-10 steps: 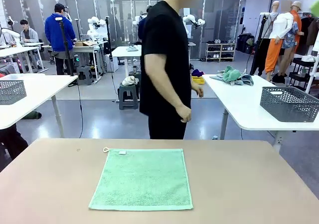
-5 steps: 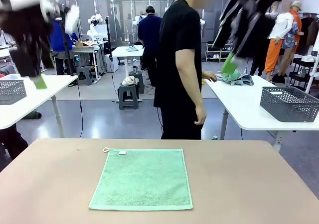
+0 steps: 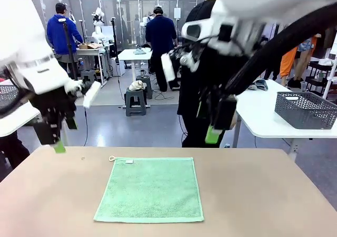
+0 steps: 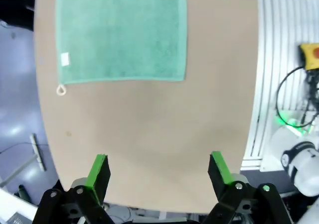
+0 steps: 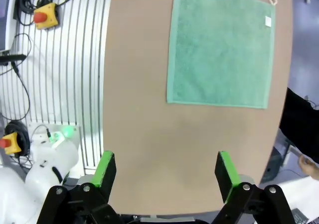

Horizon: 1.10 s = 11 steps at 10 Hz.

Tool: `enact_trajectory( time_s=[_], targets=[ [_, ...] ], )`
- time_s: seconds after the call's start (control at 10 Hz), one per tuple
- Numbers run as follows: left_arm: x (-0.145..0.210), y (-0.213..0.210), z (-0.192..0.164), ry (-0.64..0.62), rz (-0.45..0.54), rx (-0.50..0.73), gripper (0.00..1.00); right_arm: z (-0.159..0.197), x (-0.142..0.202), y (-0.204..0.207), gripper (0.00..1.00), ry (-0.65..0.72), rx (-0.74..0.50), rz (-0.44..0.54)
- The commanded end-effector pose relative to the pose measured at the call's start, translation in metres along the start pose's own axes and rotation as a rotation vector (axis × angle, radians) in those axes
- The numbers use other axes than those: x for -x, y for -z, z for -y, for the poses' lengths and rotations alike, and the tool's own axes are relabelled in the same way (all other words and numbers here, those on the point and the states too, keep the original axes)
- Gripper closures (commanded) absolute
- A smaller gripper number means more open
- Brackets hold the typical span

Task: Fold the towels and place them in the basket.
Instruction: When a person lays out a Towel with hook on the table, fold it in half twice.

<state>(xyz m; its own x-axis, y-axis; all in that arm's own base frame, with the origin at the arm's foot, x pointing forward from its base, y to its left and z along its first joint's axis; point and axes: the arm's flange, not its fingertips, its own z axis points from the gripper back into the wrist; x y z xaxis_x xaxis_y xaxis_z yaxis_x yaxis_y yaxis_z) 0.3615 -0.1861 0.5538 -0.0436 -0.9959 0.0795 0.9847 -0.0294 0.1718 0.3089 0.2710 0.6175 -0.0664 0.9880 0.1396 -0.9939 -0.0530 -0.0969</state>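
**Two open grippers above an unfolded towel**

We see the green towel spread flat and unfolded at the middle of the worktop, its loop tag at the far left corner. The left gripper and right gripper hang above the worktop, jaws wide apart, holding nothing. The dark basket stands on a separate white table, well apart.

Green towel flat on table beyond wide-spread left claw
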Motion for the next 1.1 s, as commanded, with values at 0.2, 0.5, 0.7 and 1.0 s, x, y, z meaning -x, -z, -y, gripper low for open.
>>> enact_trajectory(
  time_s=[0.2,0.5,0.7,1.0],
  targets=[
    [-0.013,0.051,0.006,-0.012,0.001,0.017,0.00,0.020,-0.014,0.071,0.00,0.062,0.011,-0.034],
    [-0.004,0.068,0.009,-0.039,0.005,0.025,0.00,0.030,-0.004,0.108,0.00,0.075,0.028,-0.087],
    [0.000,0.073,0.008,-0.042,0.006,0.016,0.00,0.041,0.004,0.143,0.00,0.076,0.027,-0.118],
    [0.004,0.078,0.010,-0.040,0.006,0.018,0.00,0.041,0.008,0.145,0.00,0.086,0.034,-0.083]
  ],
)
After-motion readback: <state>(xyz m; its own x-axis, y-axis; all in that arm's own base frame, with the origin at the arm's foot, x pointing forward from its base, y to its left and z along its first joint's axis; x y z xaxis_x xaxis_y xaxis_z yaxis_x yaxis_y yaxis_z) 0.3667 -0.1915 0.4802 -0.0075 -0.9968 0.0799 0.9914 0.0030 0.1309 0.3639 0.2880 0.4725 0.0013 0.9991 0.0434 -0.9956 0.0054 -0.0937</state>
